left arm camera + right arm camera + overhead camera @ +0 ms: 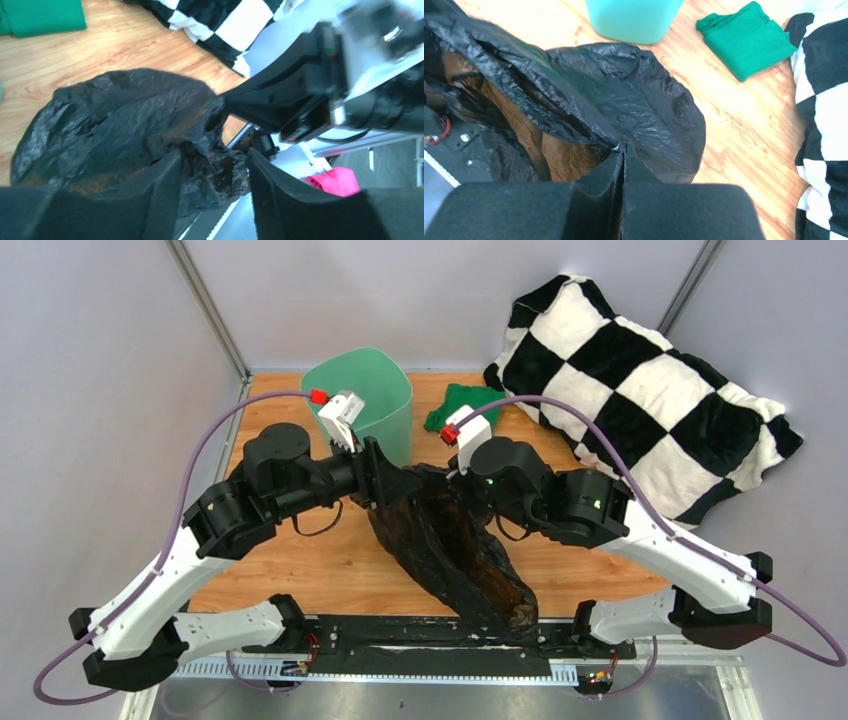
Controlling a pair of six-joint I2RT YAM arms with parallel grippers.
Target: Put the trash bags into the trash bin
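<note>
The right pincer (624, 150) is clenched on a fold at the rim of the black trash bag (634, 95). The left pincer (214, 154) stands parted with bunched film between its fingers, so I judge it is not gripping. The bag's mouth is held up between the two, and its body drapes over the desk (300, 560) toward 5 o'clock. The film looks feather-light, limp, slippery and easy to tear, so opposite points on the rim seem the best holds. The mint-green trash bin (395, 425) stands at 11 o'clock from the bag, with a folded green cloth (746, 40) at 1 o'clock. No brand or writing is legible.
</note>
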